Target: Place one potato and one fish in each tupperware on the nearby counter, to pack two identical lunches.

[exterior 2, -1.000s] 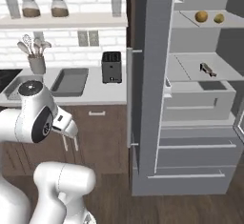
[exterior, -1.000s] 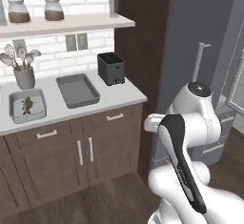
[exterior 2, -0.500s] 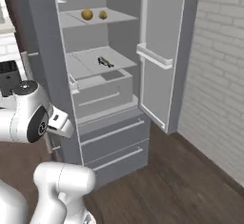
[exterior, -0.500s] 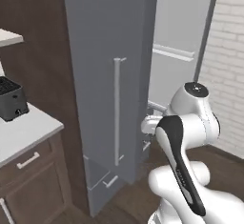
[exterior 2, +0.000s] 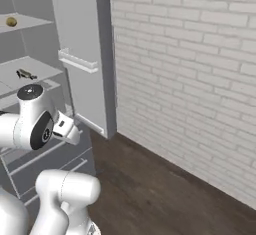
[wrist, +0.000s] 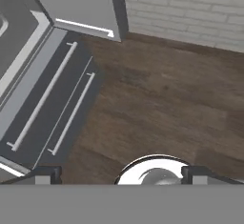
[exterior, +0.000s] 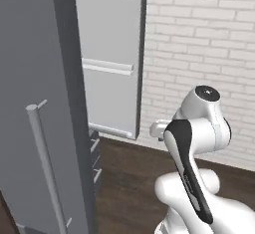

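- The whole picture swings: a second ago my base cameras looked at the counter with two tupperware tubs on the worktop. Now they look at the fridge and a brick wall [exterior 2: 190, 79]. That is my base turning; none of the things has moved.
- For the task, I judge this to be the fetch leg. I have left the tubs and am squaring up to the food store, and nothing is packed by this move.
- The potato [exterior 2: 11, 22] sits on the upper fridge shelf [exterior 2: 30, 23], towards its left end in the right base view. I count one here; a second ago two sat side by side on that shelf.
- The fish [exterior 2: 25, 74] lies one shelf down, near the middle of that shelf. I count one.
- My gripper [wrist: 121, 176] hangs low with its fingers [wrist: 45, 175] spread wide apart. Nothing is between them, and it points down at the wooden floor [wrist: 162, 99].
- In the hand view, two drawer fronts [wrist: 52, 99] lie below the shelves, each with one long bar handle, two handles in all.
- One fridge door [exterior: 112, 58] stands open with two door racks on it. The other tall door [exterior: 30, 103] is open too, with a single bar handle.
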